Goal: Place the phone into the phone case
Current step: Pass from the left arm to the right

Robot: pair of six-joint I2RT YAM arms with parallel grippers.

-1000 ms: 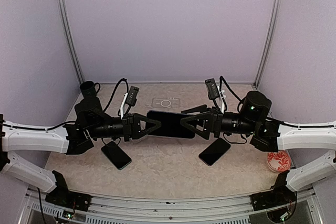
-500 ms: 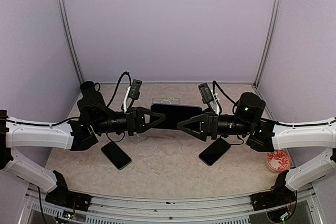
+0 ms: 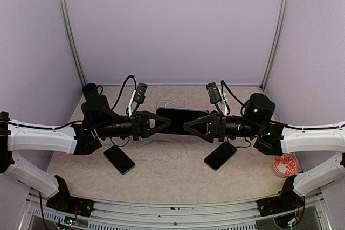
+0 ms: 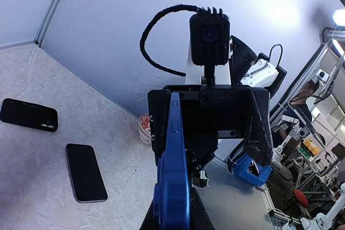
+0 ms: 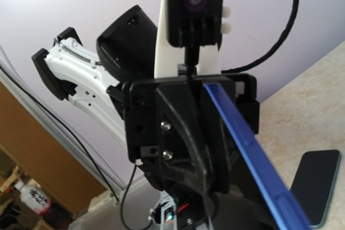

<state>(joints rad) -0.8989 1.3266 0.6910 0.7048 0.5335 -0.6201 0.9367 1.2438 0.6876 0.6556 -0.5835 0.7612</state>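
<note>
A phone-sized slab (image 3: 181, 120), dark on its face with a blue edge (image 4: 174, 149), hangs flat above the table's middle between both arms. I cannot tell whether the blue edge is a case around a phone. My left gripper (image 3: 168, 122) is shut on its left end. My right gripper (image 3: 187, 126) straddles its right end; in the left wrist view its two fingers (image 4: 260, 133) stand wide apart, so it is open. In the right wrist view the blue edge (image 5: 253, 154) runs past the left gripper's black fingers (image 5: 183, 138). A clear phone case (image 3: 170, 104) lies behind on the table.
Two dark phones lie on the table, one at the front left (image 3: 119, 159) and one at the front right (image 3: 220, 155). A black phone-shaped piece with camera lenses (image 4: 28, 115) lies farther off. A red patterned dish (image 3: 285, 165) sits at the right edge.
The held slab has barely moved. The right gripper is still over its right end.
</note>
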